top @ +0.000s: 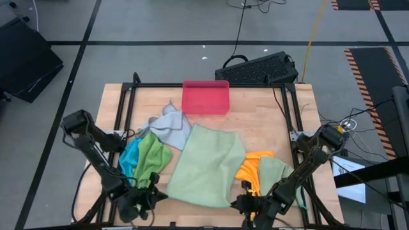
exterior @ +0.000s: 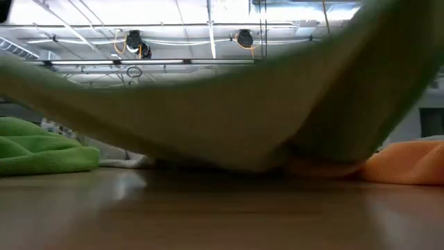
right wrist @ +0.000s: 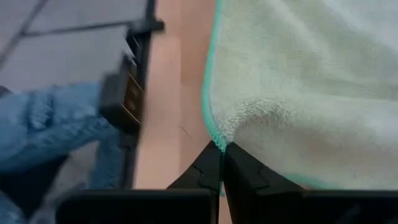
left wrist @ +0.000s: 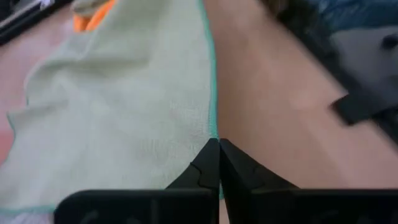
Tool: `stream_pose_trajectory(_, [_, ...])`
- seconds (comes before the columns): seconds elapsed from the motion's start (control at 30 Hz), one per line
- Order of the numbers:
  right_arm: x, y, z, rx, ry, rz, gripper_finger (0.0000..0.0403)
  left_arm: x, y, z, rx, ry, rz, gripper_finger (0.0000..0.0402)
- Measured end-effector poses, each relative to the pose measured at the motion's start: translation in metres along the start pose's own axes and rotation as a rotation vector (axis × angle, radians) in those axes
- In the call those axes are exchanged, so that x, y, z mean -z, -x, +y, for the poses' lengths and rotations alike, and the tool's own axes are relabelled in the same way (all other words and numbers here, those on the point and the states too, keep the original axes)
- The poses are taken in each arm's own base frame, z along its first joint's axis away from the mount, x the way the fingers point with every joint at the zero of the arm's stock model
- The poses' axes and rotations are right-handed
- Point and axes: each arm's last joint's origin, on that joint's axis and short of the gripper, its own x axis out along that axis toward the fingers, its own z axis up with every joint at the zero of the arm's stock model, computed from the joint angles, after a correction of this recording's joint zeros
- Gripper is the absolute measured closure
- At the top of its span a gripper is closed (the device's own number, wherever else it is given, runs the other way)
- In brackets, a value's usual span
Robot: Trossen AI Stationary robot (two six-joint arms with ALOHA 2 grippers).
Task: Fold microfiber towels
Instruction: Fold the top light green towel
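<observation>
While pale green towel (top: 211, 166) lies mid-bench, near edge faces both arms. Left end effector (left wrist: 217, 163) pinches left near corner shut. Right end effector (right wrist: 221, 163) pinches right near corner shut. Towel stretches away toward pink tray (top: 205, 97). Count: six towels, one tray, two arms.

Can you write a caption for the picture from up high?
Both grippers pinch the pale green towel's near corners.
</observation>
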Motion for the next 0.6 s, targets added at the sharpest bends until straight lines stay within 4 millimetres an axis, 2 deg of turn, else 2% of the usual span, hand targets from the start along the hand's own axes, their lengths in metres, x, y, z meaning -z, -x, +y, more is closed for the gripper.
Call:
stream_pose_trajectory(0.2, [-0.018,0.027,-0.004,-0.082,-0.051,0.029,0.0399,-0.012,0.034,0.006,0.067,0.013,-0.093,0.0397])
stream_pose_trajectory(0.3, [-0.025,0.039,-0.009,-0.091,-0.081,0.045,0.0399,-0.015,0.044,0.012,0.068,0.026,-0.112,0.0396])
stream_pose_trajectory(0.6, [-0.04,0.035,-0.032,0.049,-0.115,0.005,0.0399,-0.01,0.034,0.033,-0.096,0.014,-0.034,0.0396])
